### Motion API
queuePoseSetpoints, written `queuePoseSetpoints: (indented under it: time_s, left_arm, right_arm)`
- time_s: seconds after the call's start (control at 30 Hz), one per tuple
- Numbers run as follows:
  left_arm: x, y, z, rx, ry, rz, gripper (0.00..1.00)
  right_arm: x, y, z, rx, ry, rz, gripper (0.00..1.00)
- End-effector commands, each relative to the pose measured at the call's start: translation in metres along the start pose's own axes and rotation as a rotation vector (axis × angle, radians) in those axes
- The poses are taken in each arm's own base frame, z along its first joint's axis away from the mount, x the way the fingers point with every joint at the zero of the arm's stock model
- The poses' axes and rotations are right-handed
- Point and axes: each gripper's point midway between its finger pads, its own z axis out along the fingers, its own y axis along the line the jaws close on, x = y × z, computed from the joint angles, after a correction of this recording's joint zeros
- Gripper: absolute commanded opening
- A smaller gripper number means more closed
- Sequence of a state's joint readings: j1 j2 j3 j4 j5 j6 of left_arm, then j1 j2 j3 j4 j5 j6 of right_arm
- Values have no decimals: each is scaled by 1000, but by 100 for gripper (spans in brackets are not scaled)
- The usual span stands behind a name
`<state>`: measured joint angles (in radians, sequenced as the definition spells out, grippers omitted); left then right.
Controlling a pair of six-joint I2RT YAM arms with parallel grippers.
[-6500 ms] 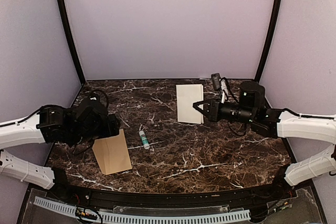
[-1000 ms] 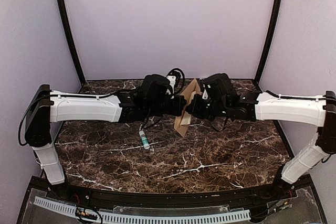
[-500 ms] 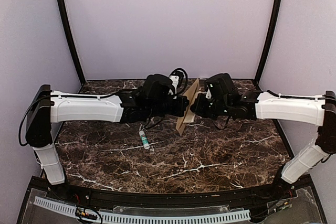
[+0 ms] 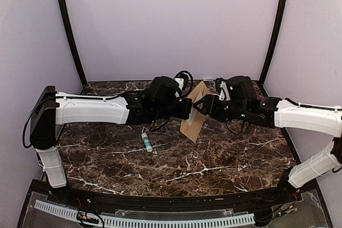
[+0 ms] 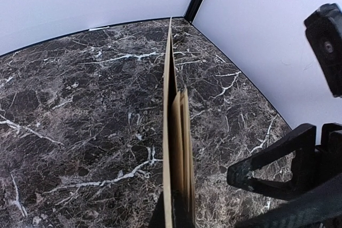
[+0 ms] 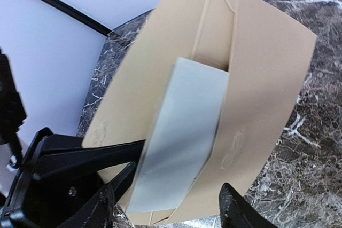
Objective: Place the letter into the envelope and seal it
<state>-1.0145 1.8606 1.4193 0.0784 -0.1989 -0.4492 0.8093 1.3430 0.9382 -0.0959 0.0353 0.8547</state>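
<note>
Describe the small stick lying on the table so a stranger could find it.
On the dark marbled table, look just this side of the left arm. The small white-and-green stick lies flat there; the brown envelope to its right is held up on edge.

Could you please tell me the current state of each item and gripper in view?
envelope: unsealed, held on edge above the table.
letter: partly inside the envelope, the rest sticking out.
left gripper: shut on the envelope.
right gripper: open, at the letter's free end.
glue stick: lying on its side on the table, untouched.
</note>
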Motion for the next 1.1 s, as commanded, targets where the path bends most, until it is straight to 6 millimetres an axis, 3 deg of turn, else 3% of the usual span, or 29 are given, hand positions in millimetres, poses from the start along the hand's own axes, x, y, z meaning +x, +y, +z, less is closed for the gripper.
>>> queuePoseSetpoints:
  time_s: [0.0, 0.3, 1.07]
  left_arm:
    - [-17, -8, -4, 8, -36, -3, 0]
    - [-20, -15, -4, 38, -39, -16, 0]
    - [-15, -36, -4, 161, -17, -3, 0]
  right_arm:
    - [-10, 13, -13, -91, -53, -22, 68]
    - [-8, 20, -23, -175, -83, -11, 72]
    - [8, -6, 15, -42, 2, -9, 70]
